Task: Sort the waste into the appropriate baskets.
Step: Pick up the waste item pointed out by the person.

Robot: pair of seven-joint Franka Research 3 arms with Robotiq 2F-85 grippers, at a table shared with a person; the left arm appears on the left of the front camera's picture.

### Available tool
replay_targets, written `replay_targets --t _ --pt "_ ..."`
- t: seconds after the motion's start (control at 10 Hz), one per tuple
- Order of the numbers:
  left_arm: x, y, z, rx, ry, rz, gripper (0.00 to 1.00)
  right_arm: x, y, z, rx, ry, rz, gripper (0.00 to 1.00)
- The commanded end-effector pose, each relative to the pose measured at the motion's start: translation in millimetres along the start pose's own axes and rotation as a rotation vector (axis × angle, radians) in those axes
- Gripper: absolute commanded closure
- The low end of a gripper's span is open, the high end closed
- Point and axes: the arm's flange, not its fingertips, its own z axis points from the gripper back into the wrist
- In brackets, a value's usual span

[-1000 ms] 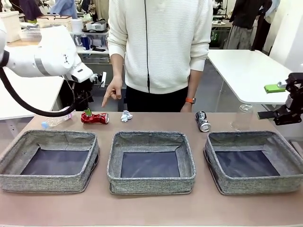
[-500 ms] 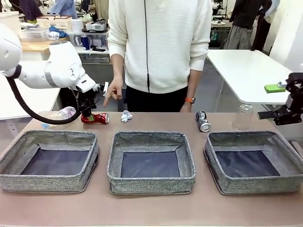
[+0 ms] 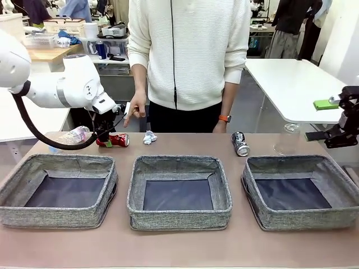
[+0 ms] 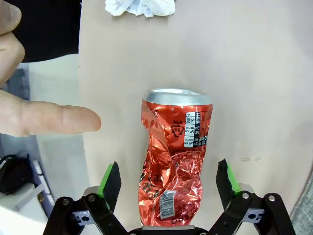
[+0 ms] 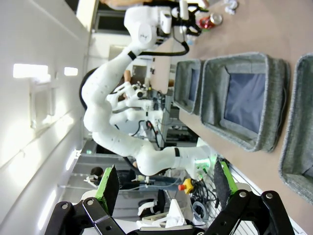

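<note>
The brown surface (image 3: 179, 249) is carrying three grey baskets (image 3: 178, 216) in a row, with the waste lying along the far edge. The crushed red can (image 4: 173, 161) is lying on its side beyond the left basket, and the left pincer (image 4: 167, 178) is straddling it with fingers standing wide, a gap showing on either side. A person's hand (image 3: 134, 112) is pointing a finger just beside the can, while the right pincer (image 3: 321, 120) is hanging wide and empty at the surface's right end.

Crushed can (image 3: 119, 140), paper ball (image 3: 149, 137) and printed can (image 3: 240, 144) lie behind the baskets (image 3: 179, 161).
</note>
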Motion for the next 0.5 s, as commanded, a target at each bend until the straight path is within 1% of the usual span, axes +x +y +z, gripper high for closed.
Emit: replay_targets --t 0.0,0.1,0.2,0.3,0.4 --pt "-1.0 6.8 2.5 -0.012 0.006 0.003 0.00 3.0 1.9 -0.8 0.015 -0.007 0.022 0.00" --pt "-1.4 7.1 2.1 -0.018 0.004 0.004 0.00 3.0 1.9 -0.8 0.015 -0.007 0.022 0.00" --pt "-2.2 7.5 1.2 -0.032 0.013 -0.003 0.40 3.0 1.9 -0.8 0.015 -0.007 0.022 0.00" --pt "-2.6 7.3 0.9 -0.034 0.013 0.001 0.58 3.0 1.9 -0.8 0.015 -0.007 0.022 0.00" --pt "-2.6 7.3 1.0 -0.031 0.013 0.001 0.98 3.0 1.9 -0.8 0.015 -0.007 0.022 0.00"
